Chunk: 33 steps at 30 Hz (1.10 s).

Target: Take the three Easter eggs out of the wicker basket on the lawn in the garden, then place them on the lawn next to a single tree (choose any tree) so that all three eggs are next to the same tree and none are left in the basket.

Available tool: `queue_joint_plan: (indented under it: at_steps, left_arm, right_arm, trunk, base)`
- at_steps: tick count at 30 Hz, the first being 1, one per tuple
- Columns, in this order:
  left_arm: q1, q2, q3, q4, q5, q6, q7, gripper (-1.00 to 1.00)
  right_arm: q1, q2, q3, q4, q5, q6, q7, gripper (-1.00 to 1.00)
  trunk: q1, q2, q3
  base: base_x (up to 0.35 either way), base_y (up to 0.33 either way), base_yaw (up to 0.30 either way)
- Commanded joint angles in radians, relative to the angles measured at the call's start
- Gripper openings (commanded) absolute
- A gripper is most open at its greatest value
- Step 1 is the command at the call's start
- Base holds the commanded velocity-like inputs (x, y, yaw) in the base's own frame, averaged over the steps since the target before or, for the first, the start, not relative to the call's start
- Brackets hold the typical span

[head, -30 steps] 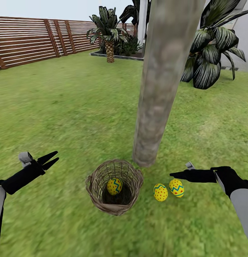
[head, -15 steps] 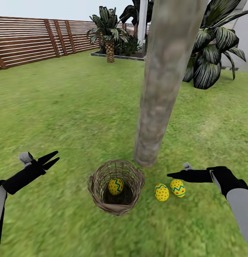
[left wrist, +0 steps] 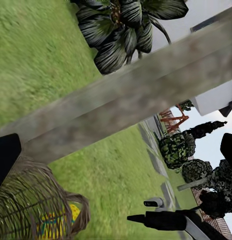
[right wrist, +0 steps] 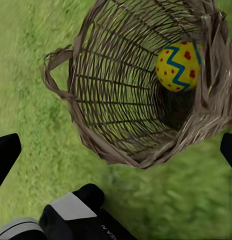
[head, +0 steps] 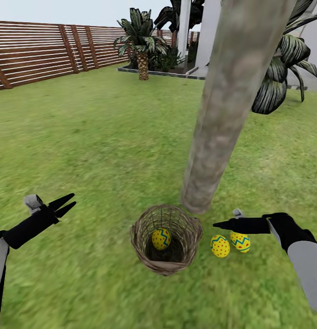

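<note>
The wicker basket (head: 166, 244) stands on the lawn (head: 94, 137) just in front of the tree (head: 222, 114), with one yellow Easter egg (head: 161, 238) inside. Two more eggs (head: 220, 246) (head: 240, 241) lie on the grass right of the basket, by the trunk's foot. My right gripper (head: 218, 225) hangs open above these two eggs, pointing at the basket. In the right wrist view the gripper (right wrist: 118, 150) looks into the basket (right wrist: 95, 100) at the egg (right wrist: 178, 65). My left gripper (head: 65, 205) is open over grass, well left of the basket (left wrist: 30, 205).
A brown slat fence (head: 35, 52) runs along the far left. A short palm (head: 142, 45) stands at the back, and a broad-leaved plant (head: 282, 73) at the right behind the trunk. A white wall (head: 208, 32) shows beyond. Open grass stretches left and ahead.
The whole picture has shifted, so the camera moved: basket, eggs and trunk sit further right in view. My right gripper is now closer to the basket rim. Both grippers stayed open.
</note>
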Motion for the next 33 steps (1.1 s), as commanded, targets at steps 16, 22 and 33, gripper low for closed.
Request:
queue_joint_plan:
  at_steps: [16, 22, 33]
  left_arm:
    - [-0.001, -0.001, -0.007, -0.001, -0.004, 0.002, -0.003, 1.0]
    - [-0.001, -0.001, -0.007, -0.001, -0.004, 0.002, -0.003, 1.0]
    - [-0.001, 0.0, -0.007, -0.001, -0.003, 0.004, -0.004, 1.0]
  right_arm:
    - [-0.003, 0.303, 0.125, -0.002, 0.013, 0.002, -0.606, 1.0]
    - [-0.008, 0.395, 0.138, -0.002, 0.004, 0.01, -0.9, 1.0]
    - [-0.008, 0.406, 0.127, 0.0, -0.044, 0.015, -0.929, 1.0]
  trunk:
    - [0.0, 0.0, -0.001]
    - [0.0, 0.0, -0.001]
    - [0.0, 0.0, 0.007]
  base:
    - [0.0, 0.172, 0.0]
    - [0.0, 0.001, 0.0]
    - [0.06, 0.225, -0.102]
